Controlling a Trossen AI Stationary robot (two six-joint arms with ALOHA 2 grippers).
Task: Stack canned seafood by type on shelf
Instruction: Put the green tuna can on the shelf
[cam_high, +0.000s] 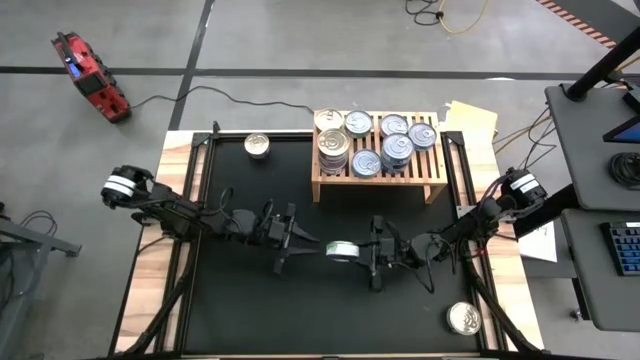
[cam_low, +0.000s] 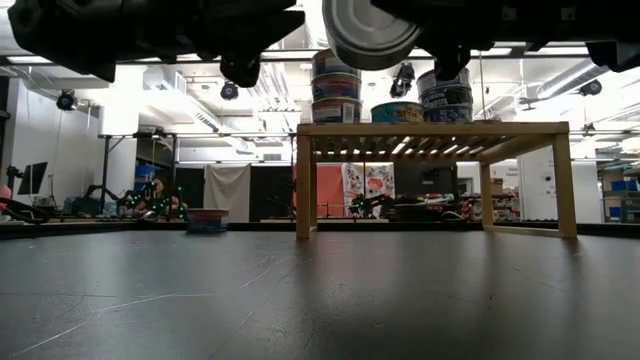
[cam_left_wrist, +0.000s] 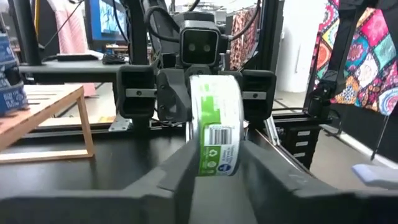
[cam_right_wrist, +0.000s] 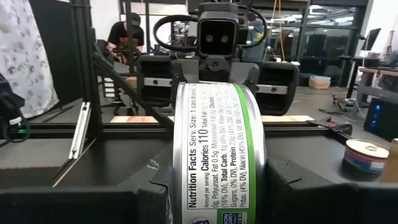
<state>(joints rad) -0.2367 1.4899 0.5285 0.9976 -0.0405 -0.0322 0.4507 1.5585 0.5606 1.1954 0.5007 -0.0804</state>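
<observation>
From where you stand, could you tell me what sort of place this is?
Probably a robotics lab or workshop: a black mat on the work table, a keyboard on the side desk, and cables across a concrete floor.

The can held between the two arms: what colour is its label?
White and green can, clearest in the left wrist view.
</observation>
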